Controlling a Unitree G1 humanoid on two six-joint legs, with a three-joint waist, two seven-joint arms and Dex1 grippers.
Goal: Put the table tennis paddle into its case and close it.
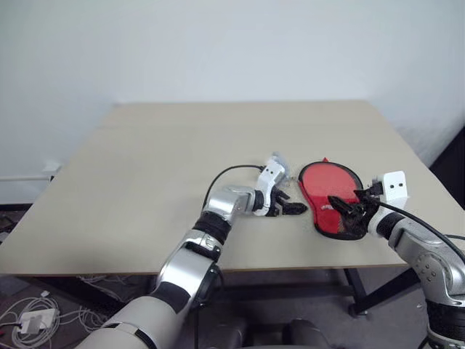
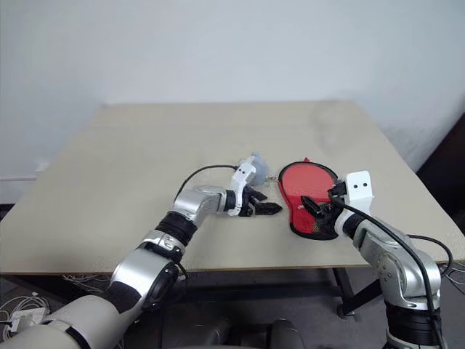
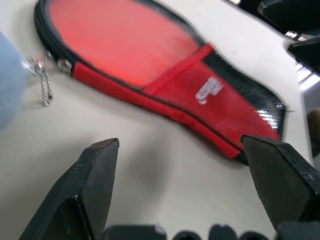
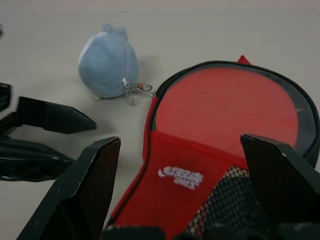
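Observation:
The case point(image 1: 328, 190) lies flat on the table near its front right edge: red face, black edging, white logo point(image 4: 181, 176), black mesh point(image 4: 232, 202) at the narrow end. The paddle is hidden; I cannot tell whether it is inside. My left gripper point(image 1: 293, 209) hovers open just left of the case, pointing at its side point(image 3: 150, 55). My right gripper point(image 1: 350, 212) is open over the narrow mesh end, and the case point(image 4: 225, 110) stretches away between its fingers. Neither gripper holds anything.
A small grey plush lump point(image 4: 107, 67) with a short metal chain point(image 4: 131, 92) sits by the case's round end, just beyond the left gripper. The beige table point(image 1: 145, 167) reaches far back to a white wall. Its front edge point(image 1: 109, 270) is close under both arms.

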